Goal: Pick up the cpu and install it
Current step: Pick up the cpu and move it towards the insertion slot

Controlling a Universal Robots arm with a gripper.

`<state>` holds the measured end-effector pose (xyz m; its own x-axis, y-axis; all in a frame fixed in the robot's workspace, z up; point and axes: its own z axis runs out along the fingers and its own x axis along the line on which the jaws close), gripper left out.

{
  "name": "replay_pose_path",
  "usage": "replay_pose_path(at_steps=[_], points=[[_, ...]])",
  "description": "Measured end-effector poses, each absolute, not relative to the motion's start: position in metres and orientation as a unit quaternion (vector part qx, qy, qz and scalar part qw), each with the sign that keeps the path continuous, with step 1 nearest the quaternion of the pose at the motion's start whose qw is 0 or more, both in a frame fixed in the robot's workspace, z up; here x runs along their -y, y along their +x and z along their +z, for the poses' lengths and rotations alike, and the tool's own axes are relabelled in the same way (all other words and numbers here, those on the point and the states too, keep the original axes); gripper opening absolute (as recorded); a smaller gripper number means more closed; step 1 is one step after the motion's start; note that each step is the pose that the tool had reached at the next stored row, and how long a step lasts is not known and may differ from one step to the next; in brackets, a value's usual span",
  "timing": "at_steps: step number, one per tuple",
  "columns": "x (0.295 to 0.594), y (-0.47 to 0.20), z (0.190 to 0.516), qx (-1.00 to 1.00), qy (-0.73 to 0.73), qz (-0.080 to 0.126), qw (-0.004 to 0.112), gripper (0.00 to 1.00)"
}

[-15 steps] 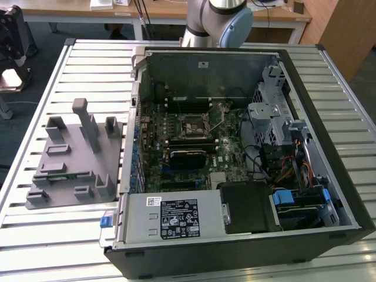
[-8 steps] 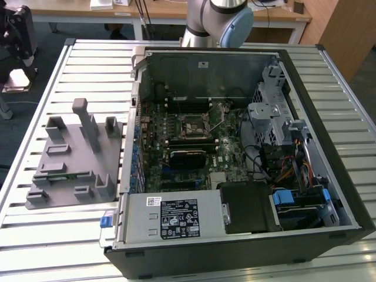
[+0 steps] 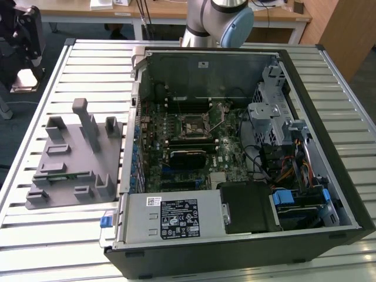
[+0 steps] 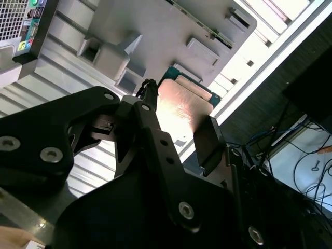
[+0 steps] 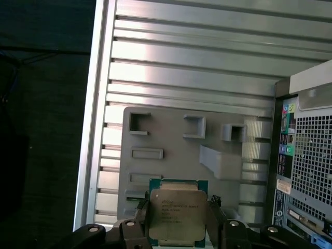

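**Reader:** Where do we find the cpu (image 5: 178,215)?

**Author:** In the first wrist view we see it between the two black fingers (image 5: 215,220) of the gripper (image 5: 179,231). Its silvery-grey lid faces the camera and a green border shows along its edges. The fingers bear on two opposite sides of the chip, so we read the gripper as closed and grasping the cpu.

**Reader:** What do we see behind the chip?

**Author:** We see the grey fixture tray (image 5: 176,150) with its rectangular pockets, resting on the slatted metal table (image 5: 197,67). The chip overlaps the tray's edge, but the two do not touch. Just beside the tray stands the perforated rear panel of the computer case (image 5: 311,150).

**Reader:** What does the second wrist view add?

**Author:** There we see the same face of the chip, pale under glare, pinched between the same fingers, with the tray beyond it.

**Reader:** How do we lay out the exterior view?

**Author:** The case lies open on its side on the table. The tray is at nine o'clock of the case and the arm (image 3: 220,20) rises at twelve o'clock. The black square socket (image 3: 197,126) with its metal frame sits near the middle of the board, well apart from the tray. The power supply box (image 3: 170,217) lies at six o'clock of the socket.
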<state>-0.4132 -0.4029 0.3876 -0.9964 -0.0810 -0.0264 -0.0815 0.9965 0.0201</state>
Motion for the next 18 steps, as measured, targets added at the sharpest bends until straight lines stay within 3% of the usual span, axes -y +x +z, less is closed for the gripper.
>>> replay_pose_path(at_steps=[18], points=[[0.403, -0.376, 0.388, -0.999, -0.041, 0.011, 0.013, 0.53]])
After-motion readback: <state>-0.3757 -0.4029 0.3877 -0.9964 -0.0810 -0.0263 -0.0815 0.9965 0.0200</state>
